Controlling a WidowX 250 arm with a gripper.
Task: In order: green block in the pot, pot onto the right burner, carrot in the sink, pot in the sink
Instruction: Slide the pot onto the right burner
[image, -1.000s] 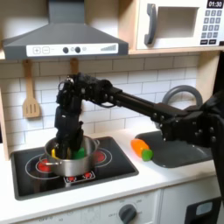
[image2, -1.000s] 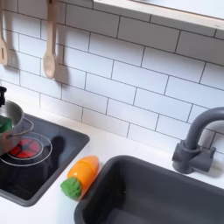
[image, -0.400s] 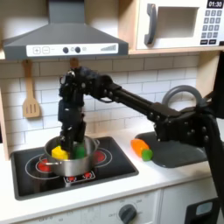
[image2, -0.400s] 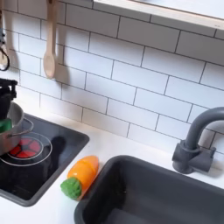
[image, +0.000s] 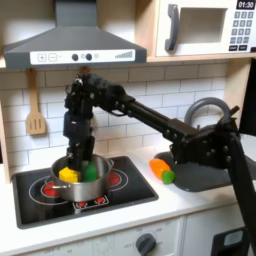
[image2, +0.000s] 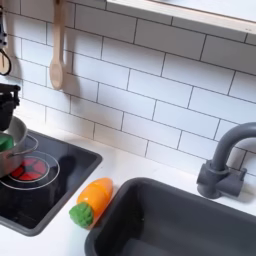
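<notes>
While the black arm (image: 150, 115) reaches across from the first exterior view's right, its gripper (image: 78, 153) hangs partly inside the pot (image: 80, 183), fingers pointing down; they have nothing between them, though how wide apart they stand I cannot tell. Below it all runs the white worktop (image: 185, 200), set against a white tiled wall (image2: 150, 80); a range hood (image: 70, 45) and a microwave (image: 205, 28) sit above in the first exterior view; a wooden spatula (image: 35, 105) hangs on the wall at the first exterior view's left, and a wooden spoon (image2: 57, 50) hangs in the second exterior view. The dark grey sink (image2: 170, 225) lies at the second exterior view's lower right, its arched faucet (image2: 222, 160) behind it; the glossy black cooktop (image: 135, 190) lies at the first exterior view's left, and the right burner (image: 116, 180) shows as a red ring just beside the pot. The pot stands on the cooktop between the burner rings, mostly over the ring on the first exterior view's left; inside it sits the green block (image: 89, 171), beside a yellow piece (image: 67, 174). The carrot (image2: 90, 200) lies on the worktop between cooktop and sink, its green end toward the front.
</notes>
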